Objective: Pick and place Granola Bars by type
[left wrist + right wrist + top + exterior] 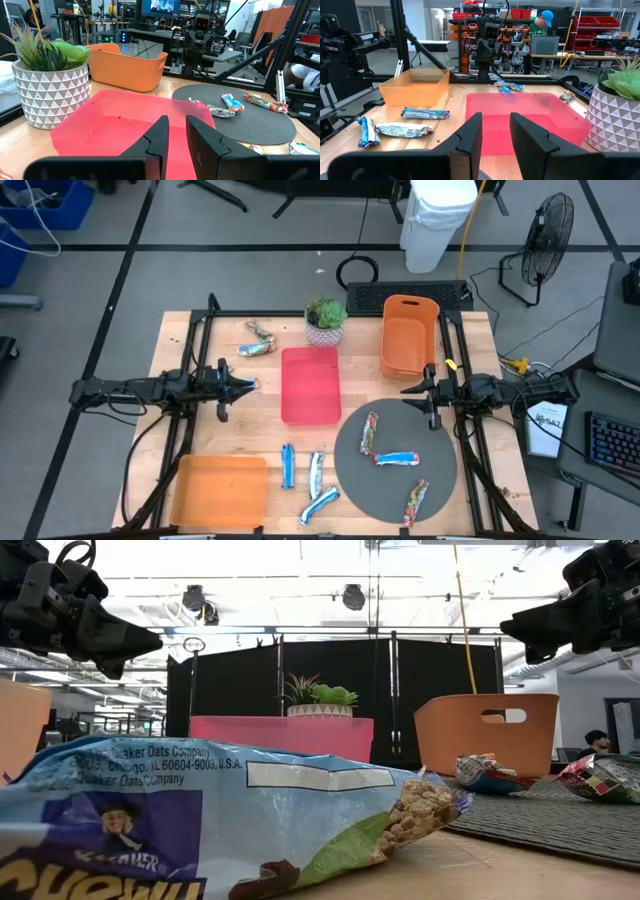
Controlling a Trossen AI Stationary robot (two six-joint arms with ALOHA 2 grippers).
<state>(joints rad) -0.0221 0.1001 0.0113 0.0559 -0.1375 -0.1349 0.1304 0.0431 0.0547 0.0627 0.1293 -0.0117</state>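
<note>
Several granola bars lie flat on the table. Three blue-and-white bars (316,472) sit near the front edge, one of them filling the low view (200,830). Three bars rest on the grey round mat: a tan one (370,432), a blue one (397,459) and a red-tan one (415,502). Two more bars (258,348) lie at the far left, near the plant. My left gripper (256,385) (177,131) hovers left of the red tray (310,410), narrowly open and empty. My right gripper (404,390) (496,125) hovers right of that tray, narrowly open and empty.
An orange tray (220,490) sits at the near left corner. An orange bin (408,335) stands at the far right, and a potted plant (325,320) behind the red tray. The grey mat (350,470) covers the near right. Bare wood lies between the trays.
</note>
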